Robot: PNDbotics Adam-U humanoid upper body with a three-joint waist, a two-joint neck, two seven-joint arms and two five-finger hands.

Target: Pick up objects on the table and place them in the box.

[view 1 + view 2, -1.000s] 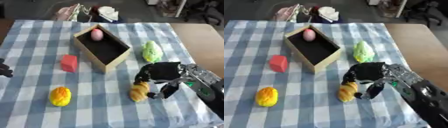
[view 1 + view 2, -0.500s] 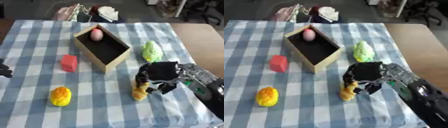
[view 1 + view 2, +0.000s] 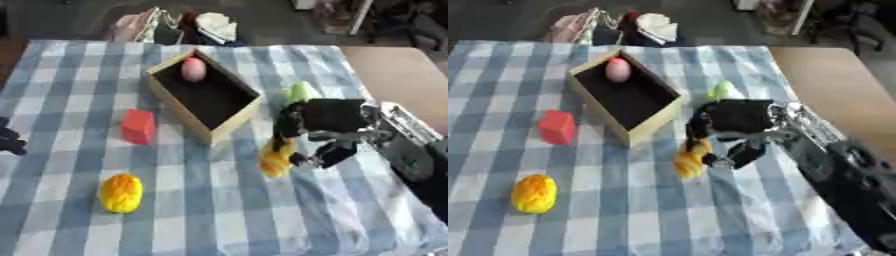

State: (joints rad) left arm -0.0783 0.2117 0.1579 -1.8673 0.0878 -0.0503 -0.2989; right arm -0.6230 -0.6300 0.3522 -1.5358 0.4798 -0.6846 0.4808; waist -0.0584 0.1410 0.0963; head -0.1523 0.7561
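1. We have our right hand [image 3: 325, 125] curled round the small yellow-orange lumpy object [image 3: 276, 159], which hangs from our fingers just off the right-hand near corner of the open wooden box [image 3: 203, 95]; whether it has cleared the blue-and-white checked cloth [image 3: 219, 210] we cannot tell.
2. The step in hand, as we judge it, is carrying this piece over the box wall, so we should raise it above the rim before moving left, or it may knock the wall and shove the box.
3. Inside the box a pink egg-shaped object [image 3: 193, 69] lies at the far end; we would aim for the bare dark floor nearer us.
4. We should let go only once the piece is well inside the walls.
5. The pale green object [image 3: 302, 91] sits just behind our hand, partly hidden; our wrist should stay clear of it.
6. A red block [image 3: 138, 126] and a yellow-orange oval object [image 3: 121, 192] wait left of the box.
7. Our left hand [image 3: 9, 141] shows only as a dark shape at the left edge; its fingers we cannot read.
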